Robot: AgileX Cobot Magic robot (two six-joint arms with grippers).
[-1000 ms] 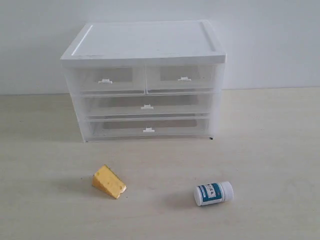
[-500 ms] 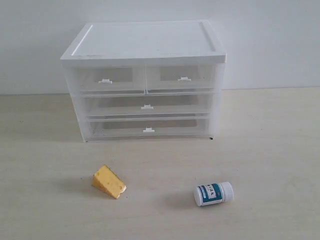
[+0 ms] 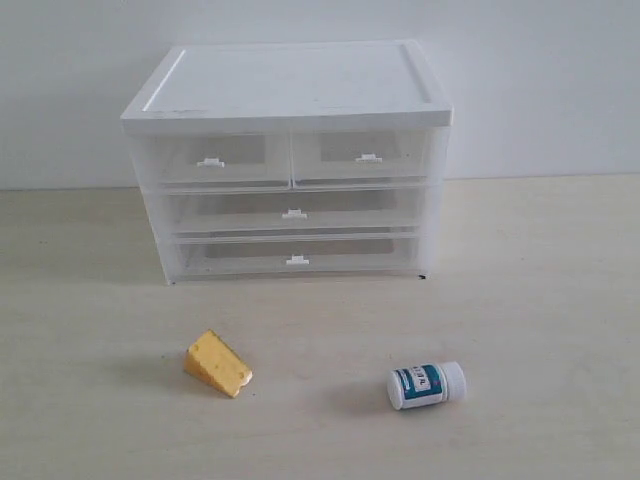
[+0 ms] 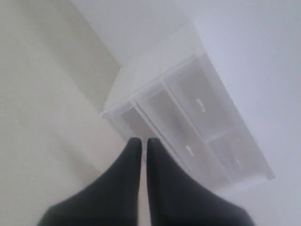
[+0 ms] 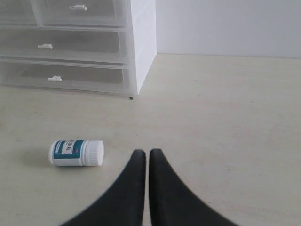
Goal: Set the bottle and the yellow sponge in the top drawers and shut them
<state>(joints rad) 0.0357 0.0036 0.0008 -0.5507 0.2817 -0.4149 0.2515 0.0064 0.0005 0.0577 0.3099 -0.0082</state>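
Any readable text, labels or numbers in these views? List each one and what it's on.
Bottle: there is some dark print on the white part of its teal label, but it is too small and blurred to read in both the right wrist and exterior views.
Cabinet: no text visible.
Sponge: no text visible.

The sponge [image 3: 217, 363] is orange-yellow, the bottle [image 3: 427, 385] white-and-teal.
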